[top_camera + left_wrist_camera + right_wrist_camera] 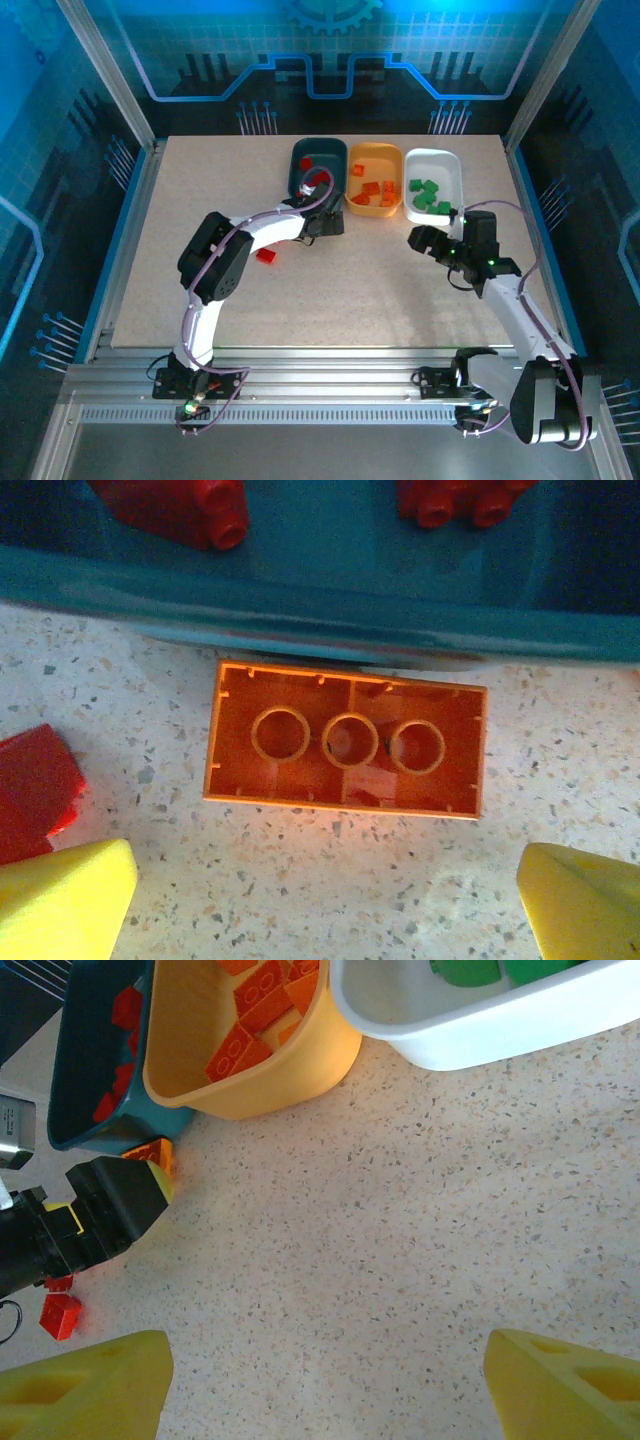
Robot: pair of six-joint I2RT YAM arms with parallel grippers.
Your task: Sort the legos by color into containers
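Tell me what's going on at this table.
Two robot arms are sorting bricks by color into trays. The left pincer hangs open over an upturned orange brick lying on the table beside the teal tray. The right pincer is open and empty near the white tray. A red brick lies loose nearby.

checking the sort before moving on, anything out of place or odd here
One orange brick lies upside down, hollow side up, on the table right beside the teal tray, not in any tray. A red brick also lies loose on the table.
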